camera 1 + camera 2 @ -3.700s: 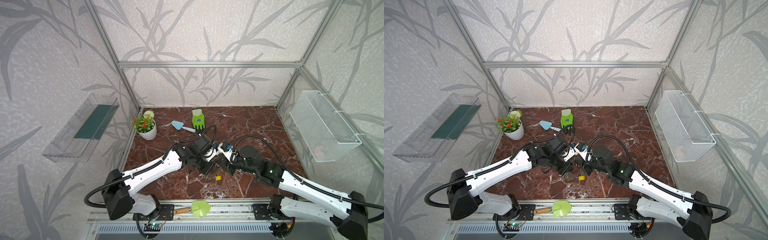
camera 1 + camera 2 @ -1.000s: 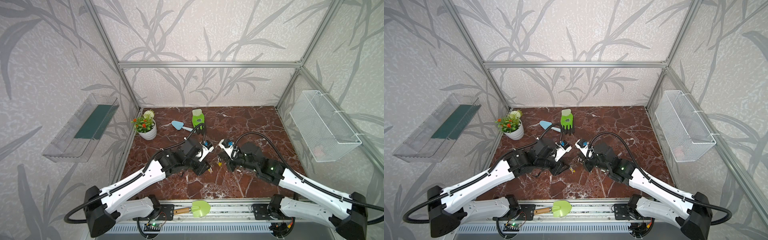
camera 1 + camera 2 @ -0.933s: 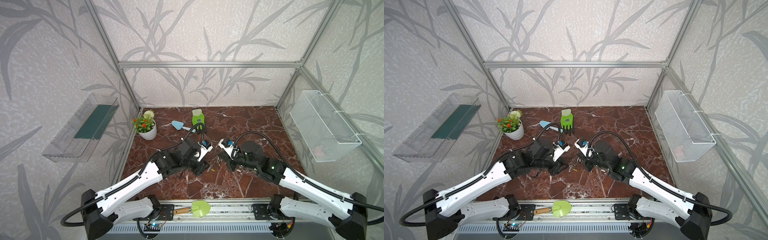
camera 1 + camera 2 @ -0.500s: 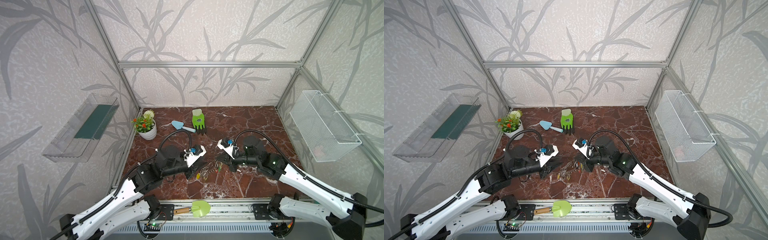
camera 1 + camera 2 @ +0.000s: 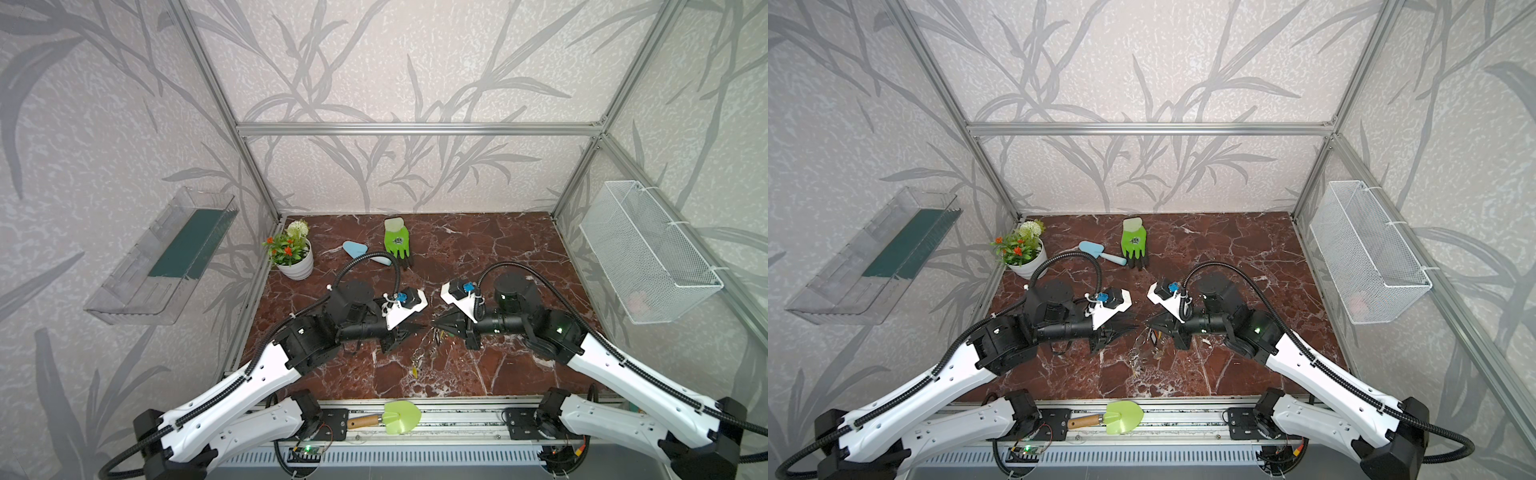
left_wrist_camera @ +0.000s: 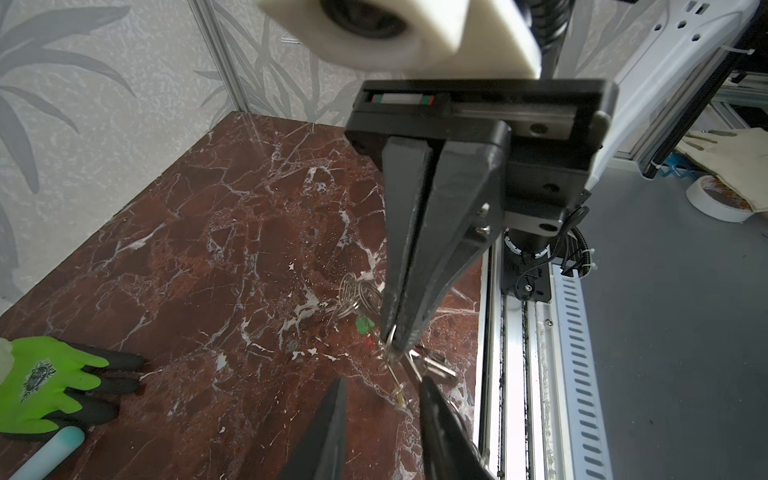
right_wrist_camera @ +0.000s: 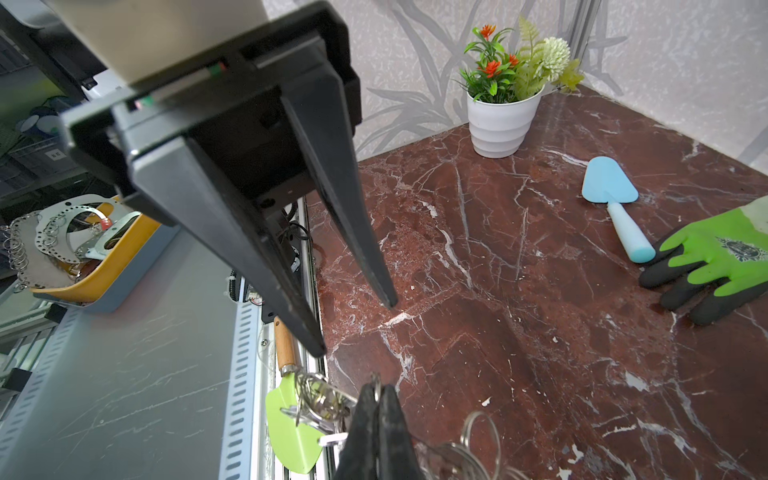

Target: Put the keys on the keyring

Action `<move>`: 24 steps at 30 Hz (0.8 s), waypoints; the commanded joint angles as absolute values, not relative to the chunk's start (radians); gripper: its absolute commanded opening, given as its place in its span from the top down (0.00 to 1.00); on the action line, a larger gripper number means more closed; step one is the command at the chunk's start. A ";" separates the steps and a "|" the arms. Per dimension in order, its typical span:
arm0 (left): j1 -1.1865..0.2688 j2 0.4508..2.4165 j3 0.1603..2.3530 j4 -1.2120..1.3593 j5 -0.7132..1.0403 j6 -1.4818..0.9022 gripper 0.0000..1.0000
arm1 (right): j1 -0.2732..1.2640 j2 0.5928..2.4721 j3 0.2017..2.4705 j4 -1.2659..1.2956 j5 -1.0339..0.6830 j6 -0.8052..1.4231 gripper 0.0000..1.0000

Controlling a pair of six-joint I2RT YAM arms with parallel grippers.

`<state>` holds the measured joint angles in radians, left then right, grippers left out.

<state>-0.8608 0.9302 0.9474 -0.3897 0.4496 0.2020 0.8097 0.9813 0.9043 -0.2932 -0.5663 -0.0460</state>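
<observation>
Right gripper (image 6: 394,340) clamped on 1 split ring (image 7: 376,383); keys (image 6: 434,368) dangle over the middle of the table. Left gripper (image 7: 354,329) jaws apart, empty. Likely light, slick, swingy: pinch rings, not tags.

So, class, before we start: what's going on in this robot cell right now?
Two robot arms meet over the marble table. The right tool is shut on the keys, pinching a small ring so the bunch dangles beneath it. The left tool faces it close by, jaws open, holding nothing.
</observation>
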 commanded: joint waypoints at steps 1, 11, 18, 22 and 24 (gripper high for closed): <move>-0.853 0.946 0.991 -0.389 0.516 0.235 0.69 | 0.810 0.956 0.948 -0.258 -0.602 -0.033 1.00; -0.845 0.995 1.021 -0.434 0.578 0.245 0.80 | 0.810 0.948 0.943 -0.243 -0.604 -0.031 1.00; -0.842 1.019 1.023 -0.462 0.594 0.251 0.81 | 0.810 0.940 0.937 -0.239 -0.591 -0.032 1.00; -0.837 1.011 1.012 -0.456 0.606 0.250 0.81 | 0.810 0.939 0.932 -0.233 -0.592 -0.029 1.00; -0.836 1.012 1.017 -0.454 0.610 0.249 0.81 | 0.810 0.941 0.933 -0.233 -0.594 -0.028 1.00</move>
